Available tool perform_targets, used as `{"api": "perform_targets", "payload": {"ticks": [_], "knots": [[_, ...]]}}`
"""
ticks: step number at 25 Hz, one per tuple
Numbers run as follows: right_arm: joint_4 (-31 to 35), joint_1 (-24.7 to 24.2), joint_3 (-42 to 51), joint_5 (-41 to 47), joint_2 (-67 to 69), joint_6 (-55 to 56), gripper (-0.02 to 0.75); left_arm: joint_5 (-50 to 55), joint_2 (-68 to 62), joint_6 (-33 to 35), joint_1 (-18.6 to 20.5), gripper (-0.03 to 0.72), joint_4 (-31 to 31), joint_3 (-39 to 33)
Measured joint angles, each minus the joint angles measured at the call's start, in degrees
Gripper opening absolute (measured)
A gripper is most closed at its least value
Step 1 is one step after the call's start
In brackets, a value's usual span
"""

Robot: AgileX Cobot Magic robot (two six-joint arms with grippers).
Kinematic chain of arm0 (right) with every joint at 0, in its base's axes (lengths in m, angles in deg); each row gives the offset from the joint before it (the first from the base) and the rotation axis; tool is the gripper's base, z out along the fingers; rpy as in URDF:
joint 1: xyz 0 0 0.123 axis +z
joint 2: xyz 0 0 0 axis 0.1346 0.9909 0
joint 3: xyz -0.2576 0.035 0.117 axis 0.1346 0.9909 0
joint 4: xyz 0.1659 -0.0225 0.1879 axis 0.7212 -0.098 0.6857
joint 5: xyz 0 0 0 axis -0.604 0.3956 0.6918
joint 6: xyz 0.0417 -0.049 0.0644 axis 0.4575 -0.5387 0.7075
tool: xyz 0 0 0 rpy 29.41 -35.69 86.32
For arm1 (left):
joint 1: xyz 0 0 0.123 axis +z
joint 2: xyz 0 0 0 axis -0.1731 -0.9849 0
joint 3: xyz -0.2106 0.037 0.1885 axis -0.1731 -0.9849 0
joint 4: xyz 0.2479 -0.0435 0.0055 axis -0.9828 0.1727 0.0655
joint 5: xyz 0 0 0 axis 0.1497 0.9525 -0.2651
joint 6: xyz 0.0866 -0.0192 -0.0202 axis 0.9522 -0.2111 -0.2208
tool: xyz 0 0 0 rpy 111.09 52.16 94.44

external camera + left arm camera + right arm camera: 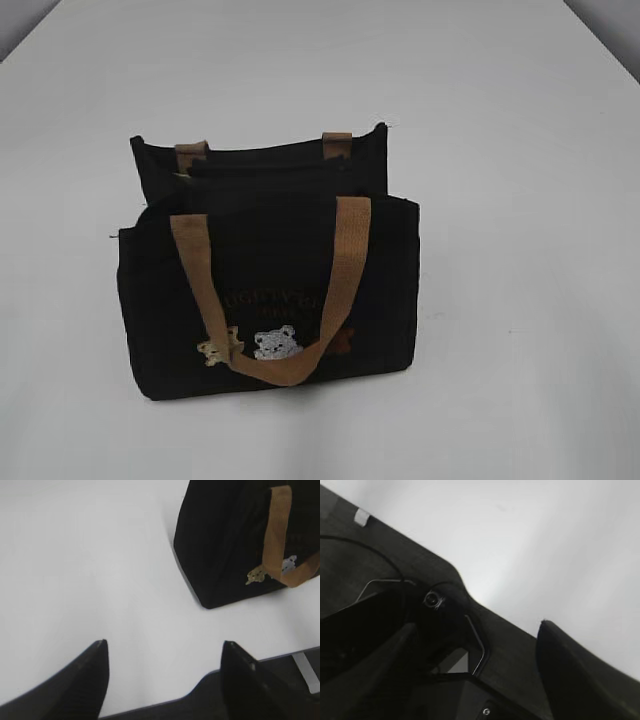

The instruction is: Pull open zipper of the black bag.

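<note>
Both hands spread and empty: left hand (165, 652) has the black bag (230, 540) ahead-right, right hand (475, 650) over bare worktop (545, 540). Unbraced, that floppy bag probably drags instead of unzipping.

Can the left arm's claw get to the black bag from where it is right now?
Probably yes. The left gripper hangs open over bare white table, and nothing lies between it and the black bag, which stands ahead to its right. The zipper on top is hard to make out from here.
</note>
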Motion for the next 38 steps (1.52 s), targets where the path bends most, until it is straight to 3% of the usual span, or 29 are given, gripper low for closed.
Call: {"api": "perform_targets", "payload": {"ticks": [4,9,32,35,38], "knots": [[-5.4,0.0,1.4,-3.3,-12.8,3.9,0.556,0.1,5.0,0.0,0.0,0.523,-0.3,-0.7],[-6.8,0.0,2.1,-3.6,-21.1,5.3,0.556,-3.0,4.6,0.0,0.0,0.519,1.1,-1.3],[-7.0,-0.7,2.2,-3.7,-22.0,5.4,0.557,-7.8,4.6,-0.1,0.0,0.487,3.0,-3.2],[-7.0,-4.5,2.2,-3.7,-22.0,5.4,0.557,-7.9,4.6,-0.1,2.3,0.487,3.0,-3.2],[-7.0,-8.8,2.2,-3.8,-22.0,5.4,0.557,-7.9,4.7,-0.1,7.6,0.487,3.0,-3.2]]}}
